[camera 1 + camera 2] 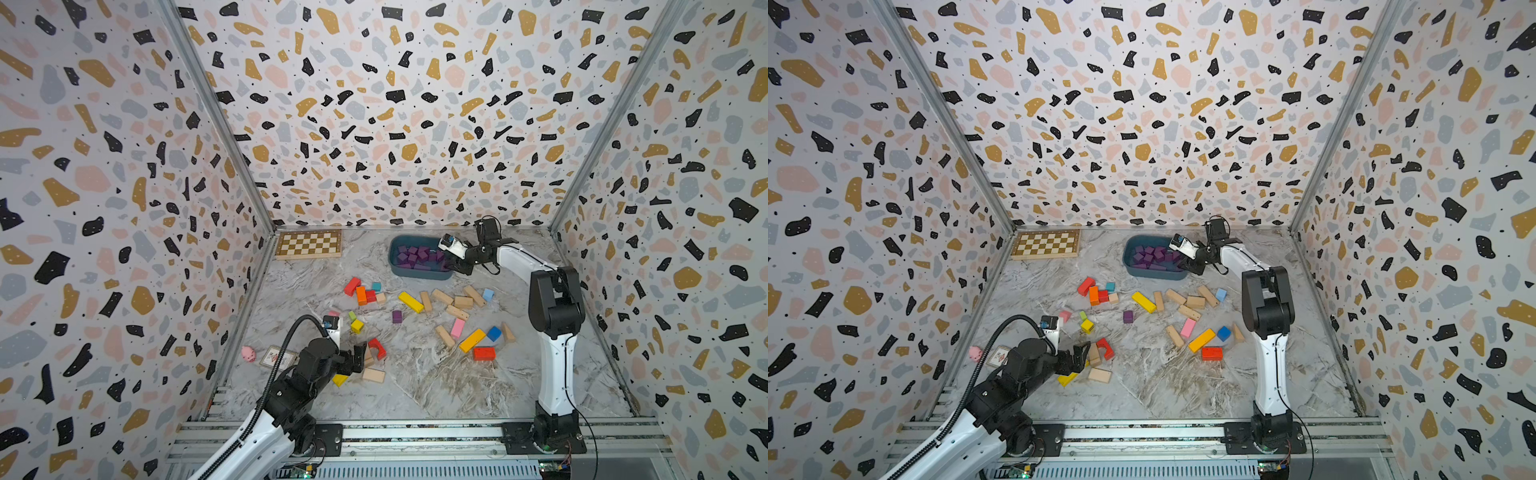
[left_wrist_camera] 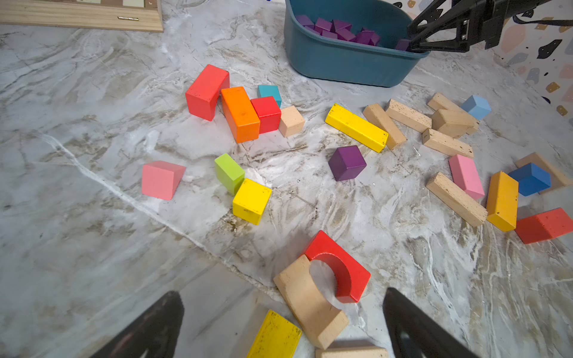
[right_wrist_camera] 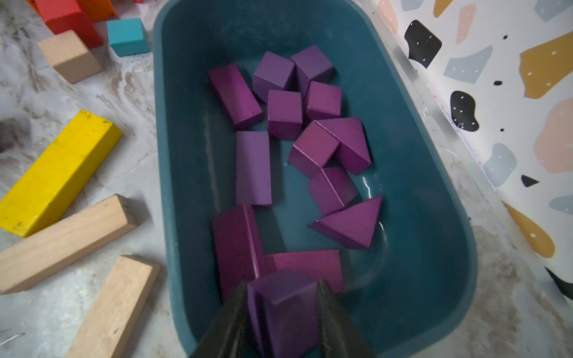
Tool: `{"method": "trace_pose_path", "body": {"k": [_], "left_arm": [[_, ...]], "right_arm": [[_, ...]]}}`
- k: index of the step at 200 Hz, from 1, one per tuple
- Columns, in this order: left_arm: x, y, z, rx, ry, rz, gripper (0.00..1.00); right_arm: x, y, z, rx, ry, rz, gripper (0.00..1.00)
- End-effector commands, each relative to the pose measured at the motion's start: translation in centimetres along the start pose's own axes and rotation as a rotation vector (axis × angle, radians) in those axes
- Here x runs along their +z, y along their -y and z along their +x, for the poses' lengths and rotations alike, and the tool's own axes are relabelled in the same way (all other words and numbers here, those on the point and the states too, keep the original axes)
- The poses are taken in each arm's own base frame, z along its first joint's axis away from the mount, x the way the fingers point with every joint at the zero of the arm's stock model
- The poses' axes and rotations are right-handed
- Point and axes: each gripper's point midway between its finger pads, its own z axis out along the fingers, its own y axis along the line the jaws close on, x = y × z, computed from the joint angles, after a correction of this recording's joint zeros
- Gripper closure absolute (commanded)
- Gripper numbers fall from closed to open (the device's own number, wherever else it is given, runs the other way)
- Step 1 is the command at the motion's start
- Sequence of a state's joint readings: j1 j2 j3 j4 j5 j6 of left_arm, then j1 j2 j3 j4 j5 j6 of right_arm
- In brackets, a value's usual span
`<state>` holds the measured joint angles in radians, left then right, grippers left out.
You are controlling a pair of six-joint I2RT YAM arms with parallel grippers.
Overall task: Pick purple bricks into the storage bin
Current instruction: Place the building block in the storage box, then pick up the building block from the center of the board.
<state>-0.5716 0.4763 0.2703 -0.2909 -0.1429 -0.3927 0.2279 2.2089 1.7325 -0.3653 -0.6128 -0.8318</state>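
Directly below right pincer, clenched on purple brick, sits storage bin; left pincer, spread empty, is nearer the loose purple cube ahead.

Bare tabletop all around purple cube; yellow bar just beyond.

Chessboard at back; yellow bar, tan blocks mid-table; pink toy left.
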Motion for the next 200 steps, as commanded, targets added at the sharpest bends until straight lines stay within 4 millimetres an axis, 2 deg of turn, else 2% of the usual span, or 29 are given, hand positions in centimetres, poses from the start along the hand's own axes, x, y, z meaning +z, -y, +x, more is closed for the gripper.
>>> {"method": "trace_pose_path", "body": {"k": [1,48,84,116,132,180,200], "left_arm": [[0.1,0.2,-0.6,0.008,0.028,0.008,0.01],[0.0,0.2,-0.6,0.009,0.029,0.009,0.01],[0.0,0.2,-0.6,0.01,0.03,0.01,0.01],[0.0,0.2,-0.6,0.01,0.03,0.01,0.01],[-0.1,0.2,-0.6,0.009,0.034,0.012,0.01],[-0.2,0.3,-0.6,0.01,0.038,0.019,0.01],[-0.2,0.3,-0.6,0.01,0.039,0.02,0.01]], "right_arm": [[-1.9,-0.6,-1.8,-0.01,0.014,0.008,0.6],[-3.2,-0.8,-4.0,-0.045,0.034,0.033,0.59],[-4.1,-2.9,-7.3,-0.109,0.041,0.026,0.59],[-3.7,-7.5,-9.9,-0.174,0.039,-0.015,0.58],[-3.0,-10.4,-10.5,-0.191,0.038,-0.036,0.58],[-0.4,-19.6,-10.6,-0.213,0.072,-0.178,0.58],[0.9,-21.9,-9.5,-0.211,0.056,-0.229,0.58]]}}
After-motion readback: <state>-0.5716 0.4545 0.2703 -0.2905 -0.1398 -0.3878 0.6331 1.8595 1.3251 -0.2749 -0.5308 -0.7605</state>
